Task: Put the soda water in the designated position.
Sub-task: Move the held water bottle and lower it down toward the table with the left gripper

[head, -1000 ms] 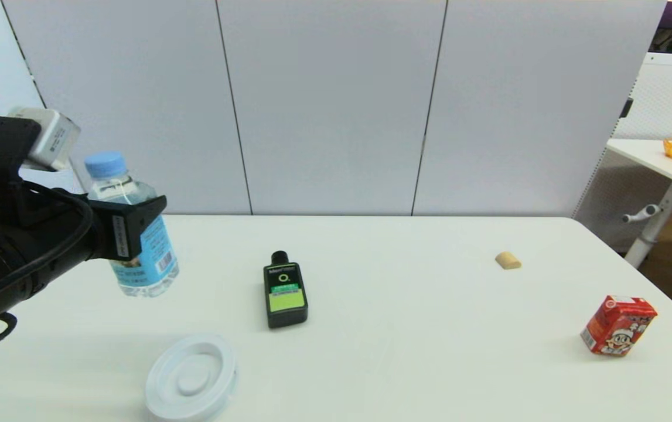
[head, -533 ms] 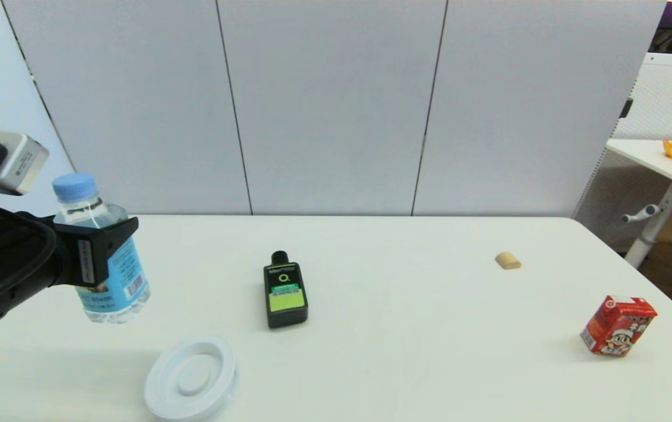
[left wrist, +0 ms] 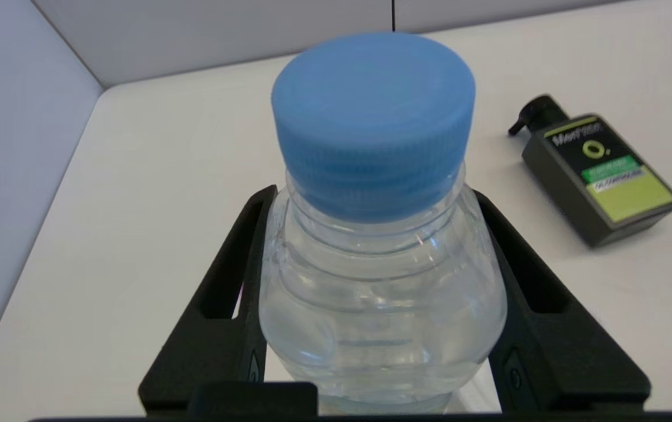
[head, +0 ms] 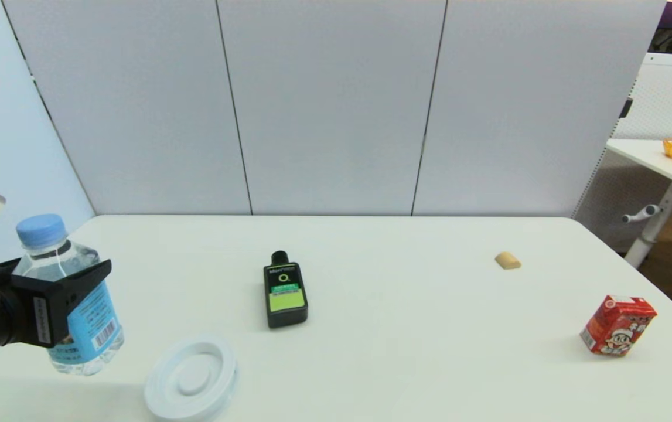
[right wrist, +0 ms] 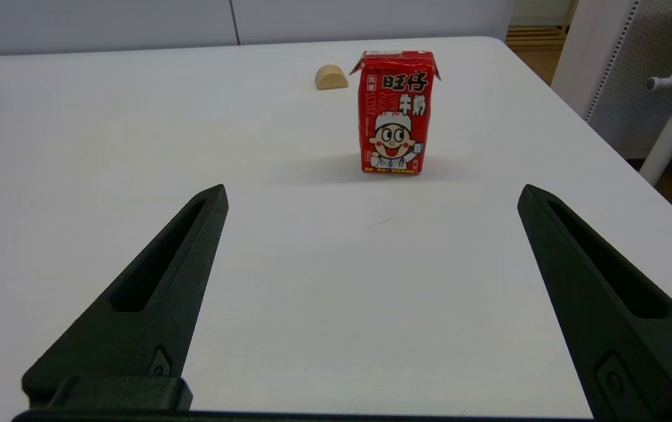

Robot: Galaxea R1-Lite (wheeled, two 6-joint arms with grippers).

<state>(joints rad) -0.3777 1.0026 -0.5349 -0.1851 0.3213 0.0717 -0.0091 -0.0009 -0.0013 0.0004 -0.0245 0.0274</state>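
Descending at the near left of the counter (head: 406, 351): soda water (head: 81, 316), upright, clamped round its shoulder by the left end effector (head: 69, 296), fingers closed against both sides below the blue cap (left wrist: 374, 117). Over the last second it has come down and drifted left and nearer, but its base still hangs well above the surface. White round dish (head: 191, 378): just right of the bottle, apart from it, and likely the designated spot; if so, a short shift right is needed. Black flat bottle with green label (head: 285, 293): lying farther off, clear of the path. Tan block (head: 508, 260) and red milk carton (head: 618, 325): far right. Right end effector (right wrist: 371, 305): parked, fingers spread wide, holding nothing.
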